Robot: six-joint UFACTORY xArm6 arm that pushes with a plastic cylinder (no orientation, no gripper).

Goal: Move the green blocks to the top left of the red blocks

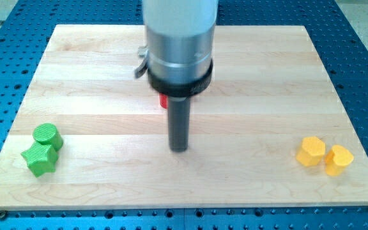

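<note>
Two green blocks sit at the view's lower left: a green cylinder [46,135] and, touching it just below, a green star-shaped block [39,158]. A red block [163,101] shows only as a small sliver behind the arm near the board's middle; its shape is hidden. My tip [179,148] rests on the board just below and to the right of the red sliver, far to the right of the green blocks.
Two yellow blocks sit at the view's lower right: a hexagonal one [312,152] and a heart-shaped one [338,160] touching it. The wooden board [267,76] lies on a blue perforated table. The arm's wide grey body hides the board's upper middle.
</note>
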